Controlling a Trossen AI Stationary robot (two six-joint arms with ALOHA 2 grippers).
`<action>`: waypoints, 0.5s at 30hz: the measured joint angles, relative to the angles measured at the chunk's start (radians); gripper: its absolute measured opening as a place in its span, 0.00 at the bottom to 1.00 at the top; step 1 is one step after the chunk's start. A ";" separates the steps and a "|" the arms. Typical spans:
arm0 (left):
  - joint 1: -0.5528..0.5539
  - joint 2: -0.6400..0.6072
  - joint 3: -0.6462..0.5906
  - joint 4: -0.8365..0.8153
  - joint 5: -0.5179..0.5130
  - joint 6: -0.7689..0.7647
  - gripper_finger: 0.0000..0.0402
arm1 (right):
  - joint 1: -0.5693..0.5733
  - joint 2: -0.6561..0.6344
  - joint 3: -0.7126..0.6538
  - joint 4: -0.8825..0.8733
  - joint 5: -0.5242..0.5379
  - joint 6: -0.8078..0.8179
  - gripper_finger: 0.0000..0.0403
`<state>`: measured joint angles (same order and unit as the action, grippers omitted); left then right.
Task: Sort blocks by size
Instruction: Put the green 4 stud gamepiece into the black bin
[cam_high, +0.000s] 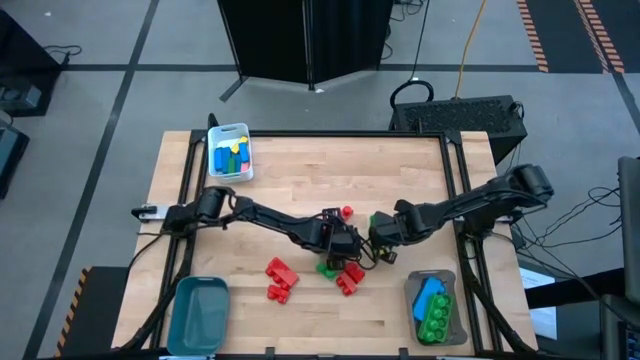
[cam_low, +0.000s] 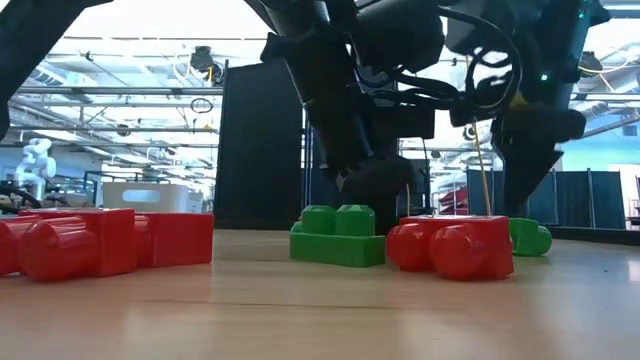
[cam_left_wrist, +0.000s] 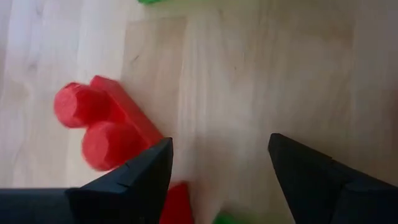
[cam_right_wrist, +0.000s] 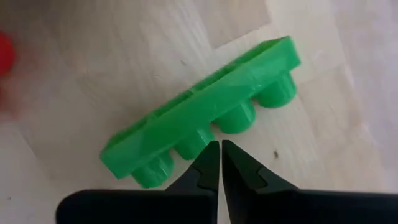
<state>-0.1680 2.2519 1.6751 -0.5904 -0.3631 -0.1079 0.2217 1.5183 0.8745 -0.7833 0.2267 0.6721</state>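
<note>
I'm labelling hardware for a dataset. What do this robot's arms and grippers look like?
Both arms are black, jointed and slim, with thin black cables looping near the wrists. The left gripper has two broad, dark wedge-shaped fingers. The right gripper has dark fingers tapering to narrow pointed tips. No markings are visible.

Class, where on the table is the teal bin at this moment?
In the high view, the teal bin sits at the table's near-left corner, below the left arm and left of the loose red blocks.

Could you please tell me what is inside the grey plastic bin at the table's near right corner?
The grey plastic bin holds a blue plastic block and a green studded plastic block. Anything lying beneath them is covered.
</note>
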 joint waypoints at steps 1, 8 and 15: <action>-0.002 -0.006 -0.001 -0.006 -0.001 -0.001 0.66 | 0.000 0.013 0.000 0.006 0.000 -0.006 0.00; -0.016 -0.024 -0.003 -0.075 -0.003 -0.021 0.66 | 0.001 0.076 0.004 0.119 -0.008 -0.054 0.00; -0.038 -0.026 -0.020 -0.074 -0.031 -0.044 0.66 | 0.007 0.092 0.002 0.243 -0.010 -0.157 0.00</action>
<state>-0.2061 2.2257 1.6551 -0.6639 -0.3942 -0.1521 0.2289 1.6104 0.8765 -0.5399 0.2169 0.5150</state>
